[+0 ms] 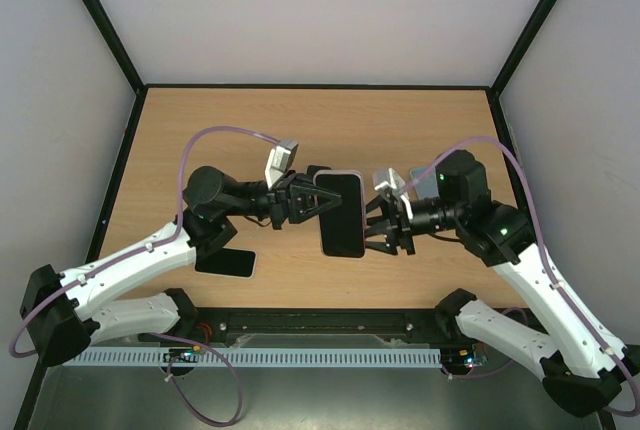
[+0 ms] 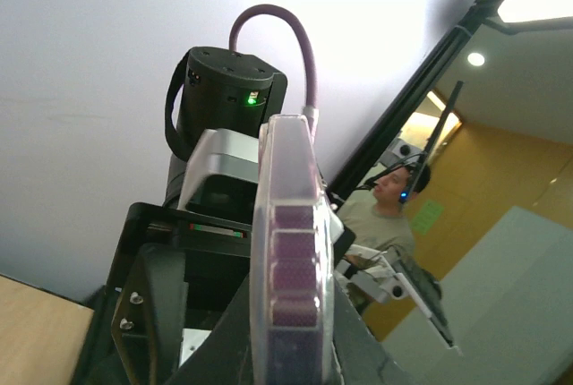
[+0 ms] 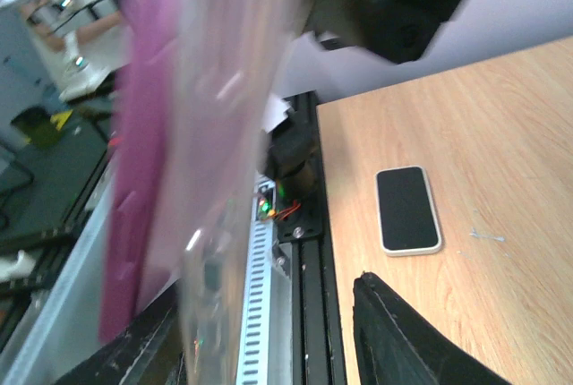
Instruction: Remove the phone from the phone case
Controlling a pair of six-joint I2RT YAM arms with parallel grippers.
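Note:
A phone with a black screen [image 1: 342,212] sits in a clear case and is held in the air above the table's middle. My left gripper [image 1: 305,200] is shut on its left edge. In the left wrist view the case [image 2: 288,251] stands edge-on between my fingers, purple showing through its clear rim. My right gripper [image 1: 383,227] is at the phone's right edge with jaws spread. In the right wrist view the purple phone body [image 3: 143,134] and clear case [image 3: 228,125] are blurred, and the right-hand finger [image 3: 403,331] stands apart from them.
A second phone with a white rim [image 1: 225,262] lies flat on the wooden table [image 1: 420,130] near the left arm; it also shows in the right wrist view [image 3: 407,209]. A black rail [image 1: 330,322] runs along the near table edge.

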